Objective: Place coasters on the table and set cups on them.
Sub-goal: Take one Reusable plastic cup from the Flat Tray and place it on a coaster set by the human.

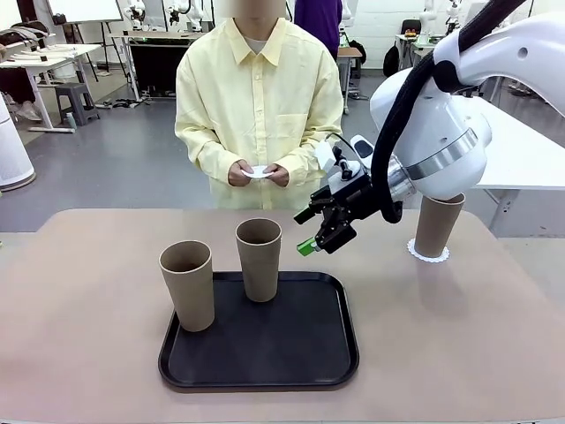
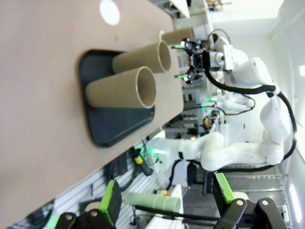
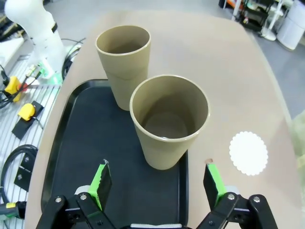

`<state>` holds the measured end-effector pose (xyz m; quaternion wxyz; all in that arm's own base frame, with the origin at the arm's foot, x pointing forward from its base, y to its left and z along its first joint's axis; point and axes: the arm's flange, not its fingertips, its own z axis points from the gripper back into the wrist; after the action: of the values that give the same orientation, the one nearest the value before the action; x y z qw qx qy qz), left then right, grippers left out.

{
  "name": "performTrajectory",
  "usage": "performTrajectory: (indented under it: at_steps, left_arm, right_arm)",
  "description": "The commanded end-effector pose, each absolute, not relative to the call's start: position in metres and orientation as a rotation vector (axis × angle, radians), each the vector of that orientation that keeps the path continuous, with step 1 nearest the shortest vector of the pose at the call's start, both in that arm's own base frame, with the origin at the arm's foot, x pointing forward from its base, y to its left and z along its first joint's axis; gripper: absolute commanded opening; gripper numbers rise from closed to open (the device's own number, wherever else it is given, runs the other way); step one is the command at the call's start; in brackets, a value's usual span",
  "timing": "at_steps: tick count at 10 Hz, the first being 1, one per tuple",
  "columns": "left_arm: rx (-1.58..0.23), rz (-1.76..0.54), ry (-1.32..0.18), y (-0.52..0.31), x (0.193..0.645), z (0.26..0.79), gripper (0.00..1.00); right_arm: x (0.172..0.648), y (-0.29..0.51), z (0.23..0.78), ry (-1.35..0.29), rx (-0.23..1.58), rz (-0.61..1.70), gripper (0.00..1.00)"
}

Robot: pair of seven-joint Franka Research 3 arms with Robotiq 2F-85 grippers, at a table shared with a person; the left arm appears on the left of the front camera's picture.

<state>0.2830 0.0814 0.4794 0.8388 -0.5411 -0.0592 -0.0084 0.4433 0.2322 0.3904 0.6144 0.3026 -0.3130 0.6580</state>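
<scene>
Two tan cups stand on the black tray [image 1: 327, 353], one at its left side [image 1: 187, 284] and one at its back [image 1: 259, 258]. Another cup [image 1: 439, 223] stands on a lacy white coaster [image 1: 428, 254] on the beige table [image 1: 88, 353] at the right, partly behind my right arm. My right gripper [image 1: 322, 234] hangs open just right of the back cup; in the right wrist view that cup [image 3: 169, 121] sits between and beyond its green-padded fingers [image 3: 101, 183]. A second coaster [image 3: 248, 152] lies bare on the table beside the tray. The person holds another coaster [image 1: 258, 172] in both hands. My left gripper [image 2: 167, 200] is open, away from the table.
The person stands at the far edge of the table, facing me. The tray [image 3: 86, 143] takes up the table's middle front. In the left wrist view the tray [image 2: 109, 129], both cups [image 2: 121, 88] and the bare coaster [image 2: 109, 12] appear sideways.
</scene>
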Motion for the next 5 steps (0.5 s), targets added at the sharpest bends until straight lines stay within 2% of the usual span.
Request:
performTrajectory:
  at_steps: [1, 5]
  left_arm:
    - [-1.153, -0.025, -0.132, 0.082, 0.282, 0.48, 1.0]
    - [-1.153, -0.025, -0.132, 0.082, 0.282, 0.48, 1.0]
  right_arm:
    - [0.446, 0.214, 0.369, -0.817, 0.743, 1.472, 1.0]
    - [0.444, 0.189, 0.322, -0.873, 0.852, 1.353, 1.0]
